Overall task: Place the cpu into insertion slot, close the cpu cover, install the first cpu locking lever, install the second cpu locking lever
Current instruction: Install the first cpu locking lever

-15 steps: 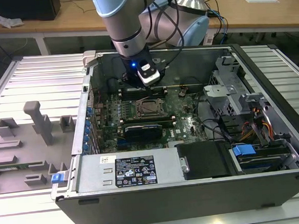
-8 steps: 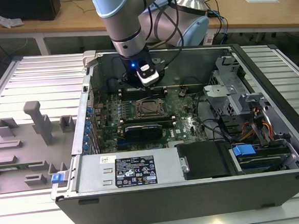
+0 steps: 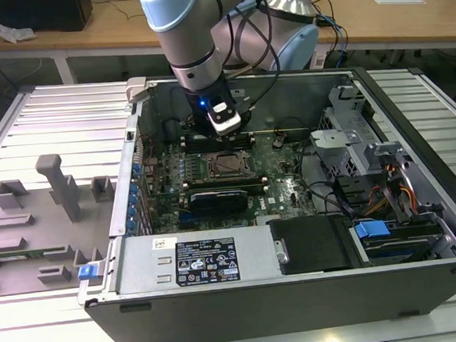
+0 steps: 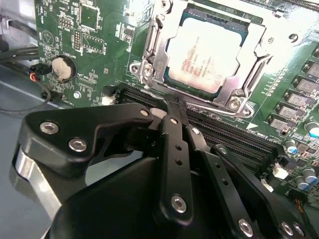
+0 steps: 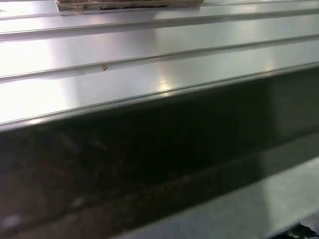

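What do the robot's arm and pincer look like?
The arm is a thick silver-grey tube with pale blue joint caps, black cables looping beside it and a small blue light near the wrist. The pincer is matte black, built of jointed links studded with silver screws.

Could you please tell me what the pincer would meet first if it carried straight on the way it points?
Most likely the near edge of the cpu cover, lying over the cpu: in the second wrist view the pincer tip is right at it, above the memory slots. Depth is unclear.
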Motion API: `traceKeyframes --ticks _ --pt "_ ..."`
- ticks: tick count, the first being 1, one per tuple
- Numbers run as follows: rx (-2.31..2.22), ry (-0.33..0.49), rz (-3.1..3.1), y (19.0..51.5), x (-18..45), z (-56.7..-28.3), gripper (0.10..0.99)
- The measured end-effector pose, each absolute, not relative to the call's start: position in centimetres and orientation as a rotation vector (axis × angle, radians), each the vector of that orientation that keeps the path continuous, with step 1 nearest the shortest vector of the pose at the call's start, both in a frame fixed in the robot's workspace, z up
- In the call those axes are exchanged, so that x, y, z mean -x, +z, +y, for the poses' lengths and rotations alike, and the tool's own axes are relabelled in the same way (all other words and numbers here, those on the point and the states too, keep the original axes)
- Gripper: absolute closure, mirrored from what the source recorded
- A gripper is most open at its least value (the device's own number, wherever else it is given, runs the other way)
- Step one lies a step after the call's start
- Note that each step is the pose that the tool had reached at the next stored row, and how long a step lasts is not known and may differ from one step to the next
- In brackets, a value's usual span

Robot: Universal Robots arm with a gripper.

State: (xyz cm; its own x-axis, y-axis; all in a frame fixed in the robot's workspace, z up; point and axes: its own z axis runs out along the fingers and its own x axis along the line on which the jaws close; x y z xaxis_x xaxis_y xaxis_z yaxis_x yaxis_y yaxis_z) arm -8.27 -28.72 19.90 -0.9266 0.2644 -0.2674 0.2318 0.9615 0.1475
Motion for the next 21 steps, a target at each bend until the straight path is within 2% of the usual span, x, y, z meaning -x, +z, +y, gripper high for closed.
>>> traceKeyframes --ticks 11,21 --pt "-0.404 0.157 2.818 19.5 7.8 -28.7 0.980" --pt "-0.403 0.152 2.818 21.0 7.8 -28.7 0.980"
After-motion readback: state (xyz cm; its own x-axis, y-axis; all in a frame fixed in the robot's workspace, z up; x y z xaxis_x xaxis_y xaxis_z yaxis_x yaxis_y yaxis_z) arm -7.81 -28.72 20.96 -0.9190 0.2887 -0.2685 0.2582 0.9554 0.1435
